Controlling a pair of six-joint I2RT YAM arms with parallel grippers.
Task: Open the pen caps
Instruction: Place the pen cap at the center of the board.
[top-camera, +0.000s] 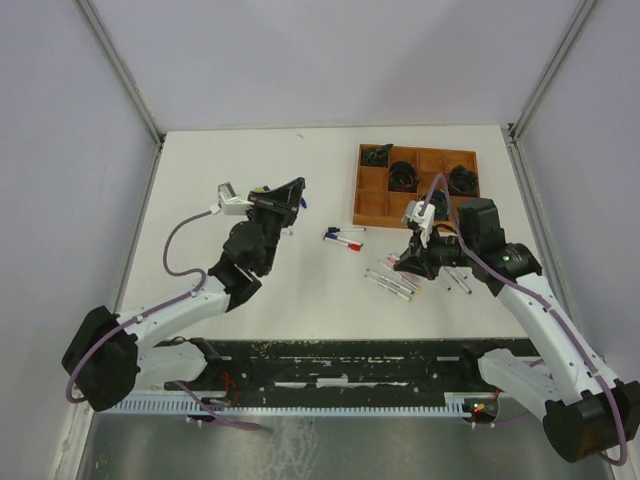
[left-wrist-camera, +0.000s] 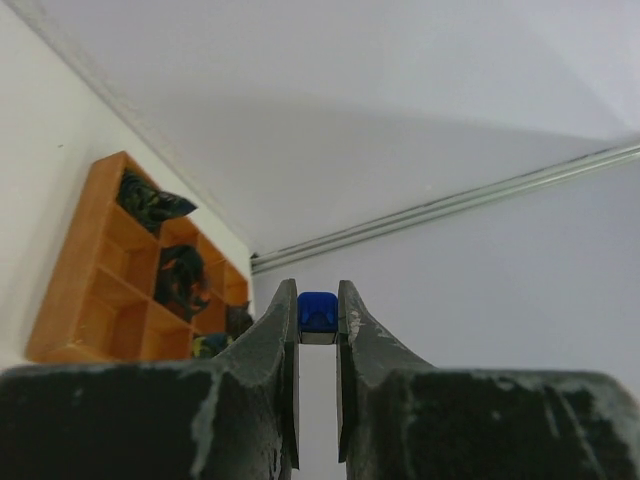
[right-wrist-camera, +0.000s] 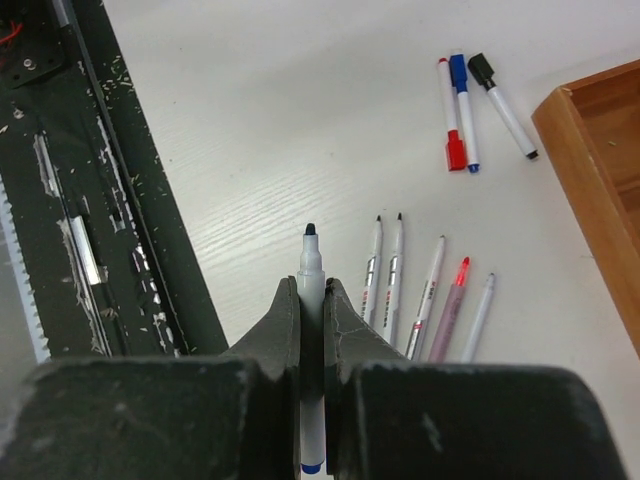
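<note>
My left gripper (left-wrist-camera: 317, 297) is shut on a blue pen cap (left-wrist-camera: 317, 312), pinched at the very tips of its fingers. In the top view the left gripper (top-camera: 292, 196) is raised over the table's left-middle. My right gripper (right-wrist-camera: 311, 287) is shut on the white barrel of an uncapped pen (right-wrist-camera: 311, 262), dark tip pointing away, blue end near the palm. The right gripper (top-camera: 408, 262) is held well above a row of uncapped pens (top-camera: 393, 281). Several uncapped pens (right-wrist-camera: 428, 292) lie side by side to the right of its fingers. Three capped pens (right-wrist-camera: 461, 108), red, blue and black, lie farther off.
A brown compartment tray (top-camera: 358, 195) holding dark bundles stands at the back right; its corner (right-wrist-camera: 596, 170) shows in the right wrist view and its wall (left-wrist-camera: 78, 262) in the left wrist view. A black strip (top-camera: 350, 365) runs along the near table edge.
</note>
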